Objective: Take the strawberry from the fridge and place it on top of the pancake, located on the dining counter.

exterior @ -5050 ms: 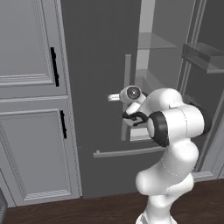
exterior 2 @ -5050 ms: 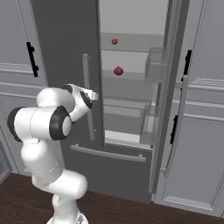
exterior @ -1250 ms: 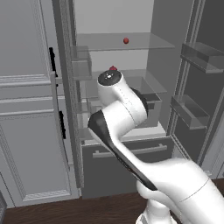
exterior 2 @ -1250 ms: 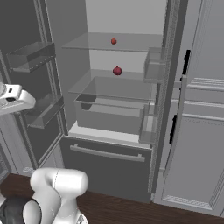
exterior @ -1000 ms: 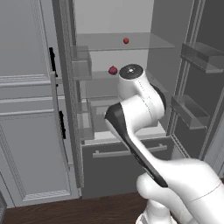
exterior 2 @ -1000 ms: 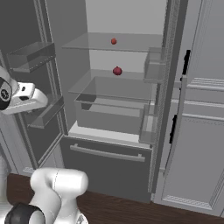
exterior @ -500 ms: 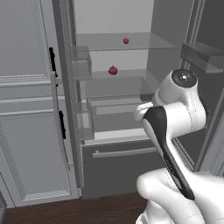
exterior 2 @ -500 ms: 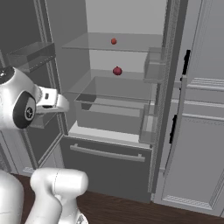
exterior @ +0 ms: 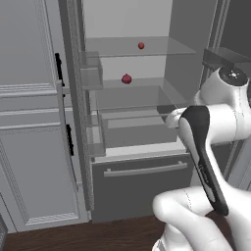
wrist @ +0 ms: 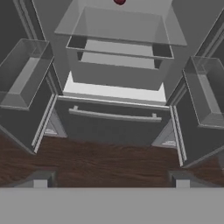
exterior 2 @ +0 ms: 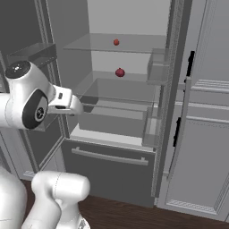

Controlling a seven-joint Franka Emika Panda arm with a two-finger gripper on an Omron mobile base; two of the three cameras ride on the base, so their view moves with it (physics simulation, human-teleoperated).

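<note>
Fridge (exterior 2: 112,165) open; strawberry (exterior 2: 116,42) on top shelf.

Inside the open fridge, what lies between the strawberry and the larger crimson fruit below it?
A glass shelf carrying the strawberry; the crimson fruit sits one shelf lower, seen in both base views.

Fridge (exterior: 142,186) matt dark grey, metal-look, smooth; bar handle (exterior: 145,170) pale grey, satin. Shelves (exterior 2: 120,44) clear glass, glossy, see-through. Door bins (wrist: 24,74) translucent plastic-look. Strawberry (exterior: 141,45) smooth bright red. Cabinets (exterior: 29,147) matt light grey, painted. Floor (wrist: 105,164) dark wood, grained, slight sheen.
</note>
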